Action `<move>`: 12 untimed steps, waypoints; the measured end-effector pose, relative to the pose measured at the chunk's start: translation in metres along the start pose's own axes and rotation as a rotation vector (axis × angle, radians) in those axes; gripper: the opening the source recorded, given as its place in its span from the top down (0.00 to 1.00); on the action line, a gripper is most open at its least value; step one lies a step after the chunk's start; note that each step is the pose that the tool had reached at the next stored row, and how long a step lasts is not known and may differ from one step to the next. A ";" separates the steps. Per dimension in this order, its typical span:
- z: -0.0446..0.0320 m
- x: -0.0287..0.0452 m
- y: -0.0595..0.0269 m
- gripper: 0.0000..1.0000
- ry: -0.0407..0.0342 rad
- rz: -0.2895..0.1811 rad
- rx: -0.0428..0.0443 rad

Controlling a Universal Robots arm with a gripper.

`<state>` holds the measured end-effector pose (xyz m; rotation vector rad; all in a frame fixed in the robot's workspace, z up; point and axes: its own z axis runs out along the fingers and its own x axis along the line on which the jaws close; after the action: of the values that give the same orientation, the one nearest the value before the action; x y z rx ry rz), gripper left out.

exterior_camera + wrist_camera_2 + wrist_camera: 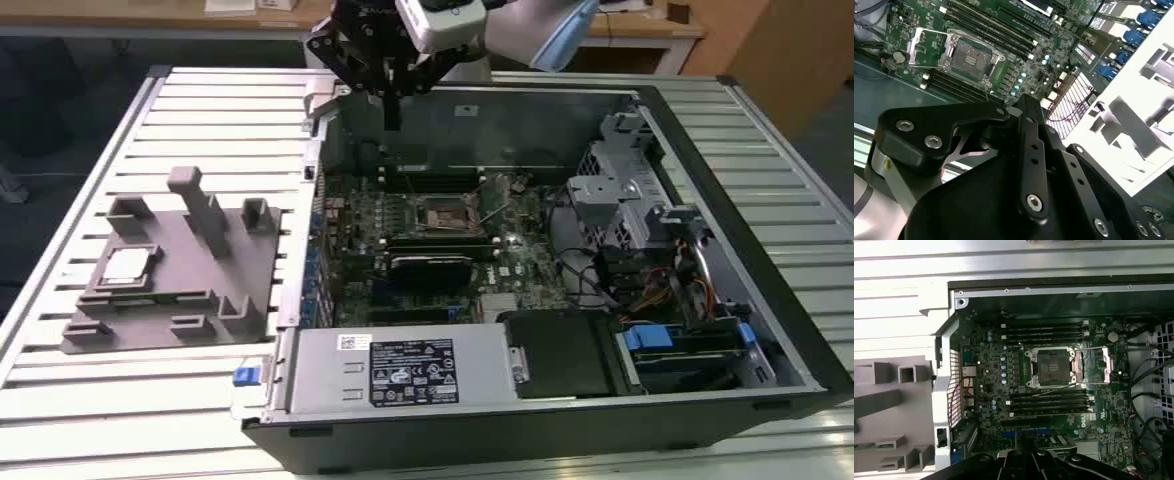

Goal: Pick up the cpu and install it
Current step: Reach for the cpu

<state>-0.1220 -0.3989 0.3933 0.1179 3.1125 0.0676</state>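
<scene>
The gripper [392, 122] hangs above the far edge of the open computer case [747, 250], its fingers pressed together with nothing visible between them. It touches nothing.

The cpu [127, 265] is well apart from the gripper, off to the exterior view's left and lower down. It lies flat in a shallow seat on the grey fixture block [200, 300], silver top facing up. The block stands on the slatted white worktop [80, 150] just beside the case wall, and a single tall upright post rises from it between the cpu and the gripper.

Inside the case, below the gripper and a little toward the exterior view's right, lies the green motherboard [514, 255]. Its dark square socket [445, 213] sits empty, and both wrist views show it [971, 57] [1051, 365] with its metal frame [1099, 365] swung open to one side. Dark memory slots [1046, 332] run along two sides of the socket.

Farther from the gripper, at the near end of the case, lies the silver power supply [400, 370] with a dark label on top. Blue-tabbed drive brackets [661, 338] sit beside it toward the exterior view's right.
</scene>
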 end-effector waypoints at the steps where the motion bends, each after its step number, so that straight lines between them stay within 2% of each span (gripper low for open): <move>1: 0.0000 0.0000 0.0000 0.89 0.0000 0.000 0.0000; 12: 0.0000 0.0022 -0.0002 0.89 -0.0001 0.000 -0.0001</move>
<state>-0.1241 -0.3989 0.3933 0.1180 3.1124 0.0677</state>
